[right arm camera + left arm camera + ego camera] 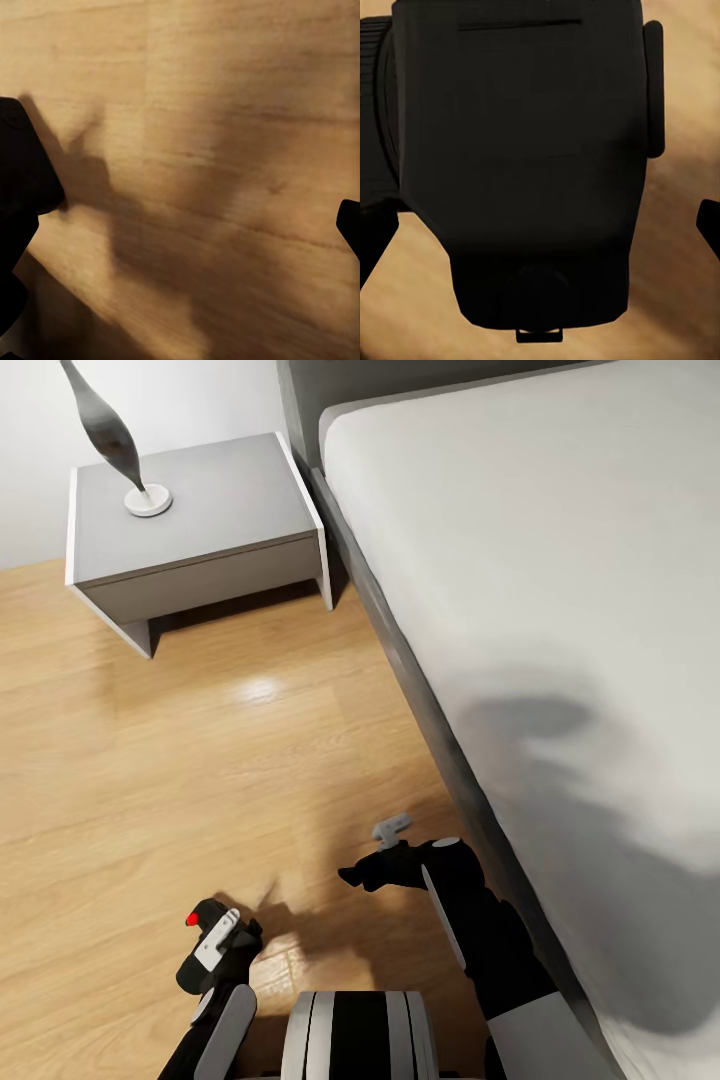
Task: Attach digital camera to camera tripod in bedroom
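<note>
1. The digital camera (212,945) sits in the left gripper (205,960) low at the near left, above the wood floor (180,760). Its red spot faces up and to the far left; its long axis cannot be told from the head view.
2. In the left wrist view the camera's black body (521,165) lies between the two fingertips (709,225), which are spread wide.
3. The left arm (220,1030) rises from the near edge, bent forward, with the gripper pointing down at the floor.
4. The right arm (480,930) reaches forward and left along the bed's side. The right gripper (352,877) hangs over the floor; the right wrist view shows its fingertips (22,172) spread wide, nothing between them.
5. The grey bed (560,610) runs along the right, from near to far.
6. At the far left stands a grey nightstand (190,530), its drawer closed, with a white round base (148,500) holding a twisted grey shape on top.
</note>
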You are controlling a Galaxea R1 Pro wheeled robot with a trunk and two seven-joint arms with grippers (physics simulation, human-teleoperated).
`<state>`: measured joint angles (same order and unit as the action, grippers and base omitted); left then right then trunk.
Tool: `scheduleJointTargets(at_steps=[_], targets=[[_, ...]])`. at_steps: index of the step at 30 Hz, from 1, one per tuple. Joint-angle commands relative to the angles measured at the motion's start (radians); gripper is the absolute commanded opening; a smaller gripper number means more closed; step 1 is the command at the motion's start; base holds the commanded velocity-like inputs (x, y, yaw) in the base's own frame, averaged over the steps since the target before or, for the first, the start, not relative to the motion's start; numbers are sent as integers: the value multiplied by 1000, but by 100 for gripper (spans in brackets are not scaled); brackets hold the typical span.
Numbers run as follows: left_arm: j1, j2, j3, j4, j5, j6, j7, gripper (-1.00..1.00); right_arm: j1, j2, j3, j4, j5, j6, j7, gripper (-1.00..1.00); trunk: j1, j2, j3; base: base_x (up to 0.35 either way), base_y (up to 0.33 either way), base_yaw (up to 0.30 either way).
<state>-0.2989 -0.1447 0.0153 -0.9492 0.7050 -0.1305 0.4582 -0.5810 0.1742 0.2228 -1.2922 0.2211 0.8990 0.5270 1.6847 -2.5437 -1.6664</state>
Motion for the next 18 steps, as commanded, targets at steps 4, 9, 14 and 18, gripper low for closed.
scheduleJointTargets(at_steps=[4,9,14,18], targets=[[0,0,0,0,15,-6,0,100,0,0,0,-1,11,3,8,100,0,0,-1,0,0,0],[0,1,0,0,47,-6,0,-100,0,0,0,-1,11,3,8,100,0,0,-1,0,0,0],[0,4,-1,11,107,-7,-1,-100,0,0,0,-1,11,3,8,100,0,0,-1,0,0,0],[0,6,-1,17,133,-7,-1,-100,0,0,0,-1,11,3,8,100,0,0,-1,0,0,0]])
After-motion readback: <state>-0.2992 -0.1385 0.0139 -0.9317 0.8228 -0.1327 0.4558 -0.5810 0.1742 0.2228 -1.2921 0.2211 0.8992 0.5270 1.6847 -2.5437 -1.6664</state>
